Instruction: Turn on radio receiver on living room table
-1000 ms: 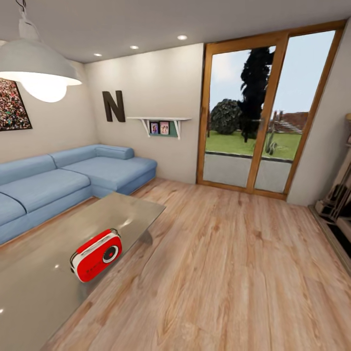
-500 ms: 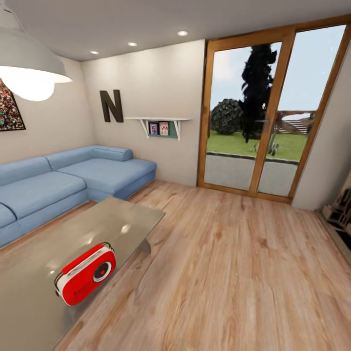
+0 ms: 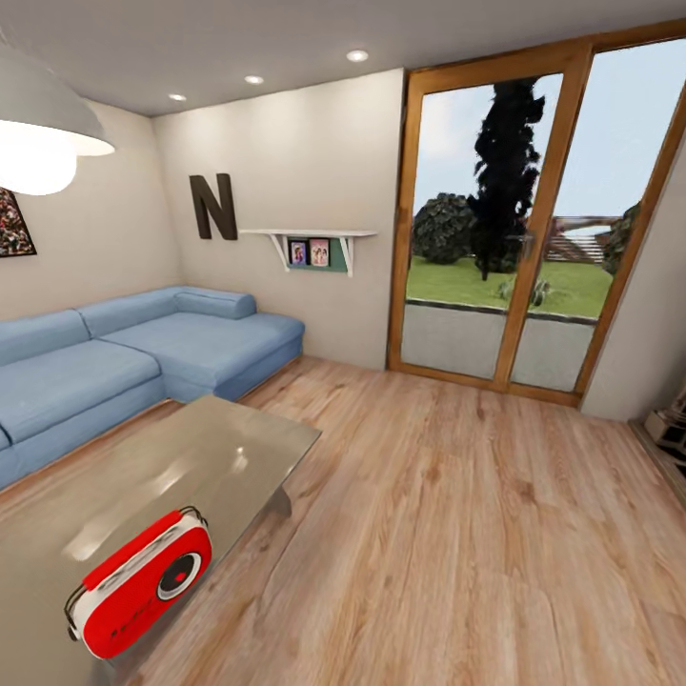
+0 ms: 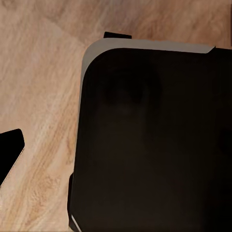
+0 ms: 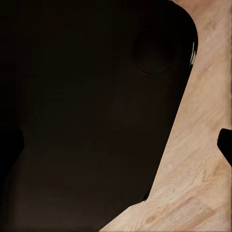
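The red radio receiver (image 3: 138, 586) with its white band and round dial stands tilted on the glossy grey table (image 3: 219, 448), near the table's right edge, at the lower left of the head view. The living room shows its blue L-shaped sofa (image 3: 143, 353) behind the table, light wood floor (image 3: 457, 534) and white pendant lamp (image 3: 38, 124). In the left wrist view one dark fingertip (image 4: 9, 152) hangs over the wood floor beside my dark base (image 4: 154, 140). The right wrist view has a dark fingertip (image 5: 226, 145) at its edge, next to the base (image 5: 87, 111).
A wood-framed glass door (image 3: 514, 229) to the garden fills the far wall. A letter N (image 3: 211, 206) and a white shelf (image 3: 310, 243) with photos hang left of it. The crowd picture (image 3: 11, 221) is on the left wall. Dark furniture (image 3: 672, 429) sits at the right edge.
The whole head view has shifted as the camera moved: the radio and table now sit lower and further left in the picture. The things themselves have not moved.
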{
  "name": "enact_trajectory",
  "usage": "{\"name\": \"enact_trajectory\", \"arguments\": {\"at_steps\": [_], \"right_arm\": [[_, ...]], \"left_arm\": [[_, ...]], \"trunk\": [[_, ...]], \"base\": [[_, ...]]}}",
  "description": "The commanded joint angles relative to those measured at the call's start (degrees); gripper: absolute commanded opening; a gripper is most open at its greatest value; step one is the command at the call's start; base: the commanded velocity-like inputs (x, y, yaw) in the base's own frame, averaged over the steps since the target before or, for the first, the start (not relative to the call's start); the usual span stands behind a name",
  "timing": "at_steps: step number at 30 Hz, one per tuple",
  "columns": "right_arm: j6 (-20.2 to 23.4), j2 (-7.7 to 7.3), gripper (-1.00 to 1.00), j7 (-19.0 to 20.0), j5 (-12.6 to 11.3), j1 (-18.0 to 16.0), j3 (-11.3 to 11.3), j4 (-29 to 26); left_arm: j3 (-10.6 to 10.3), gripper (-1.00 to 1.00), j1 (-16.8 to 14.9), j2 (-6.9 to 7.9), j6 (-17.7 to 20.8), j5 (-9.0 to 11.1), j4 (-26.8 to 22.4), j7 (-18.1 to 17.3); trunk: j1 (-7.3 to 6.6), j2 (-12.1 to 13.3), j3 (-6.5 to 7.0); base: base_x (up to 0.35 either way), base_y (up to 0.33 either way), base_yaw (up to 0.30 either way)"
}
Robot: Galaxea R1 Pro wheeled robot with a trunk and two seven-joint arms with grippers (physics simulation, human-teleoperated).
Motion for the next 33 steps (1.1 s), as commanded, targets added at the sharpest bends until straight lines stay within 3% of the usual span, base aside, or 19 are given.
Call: {"name": "enact_trajectory", "arguments": {"at_steps": [1,16,26,33], "right_arm": [[0.01,0.0,1.0,0.0,0.02,0.0,0.0,0.0],[-0.03,-0.21,1.0,0.47,-0.06,0.0,0.02,0.0],[-0.05,-0.29,1.0,0.58,-0.1,0.0,0.02,0.0],[-0.05,-0.26,1.0,0.53,-0.1,0.0,0.02,0.0]], "left_arm": [[0.0,1.0,0.0,0.0,0.0,-0.01,0.0,0.0],[0.0,1.0,0.0,0.0,-0.08,0.02,0.0,0.0],[0.0,1.0,0.0,-0.03,-0.44,0.02,0.0,0.05],[0.0,1.0,0.0,0.0,-0.6,0.02,0.0,0.09]], "trunk": [[0.0,0.0,0.0],[0.0,0.0,0.0],[0.0,0.0,0.0],[0.0,0.0,0.0]], "base": [[0.326,0.0,0.0],[0.326,0.0,0.019],[0.321,0.0,0.249],[0.036,0.0,0.271]]}}
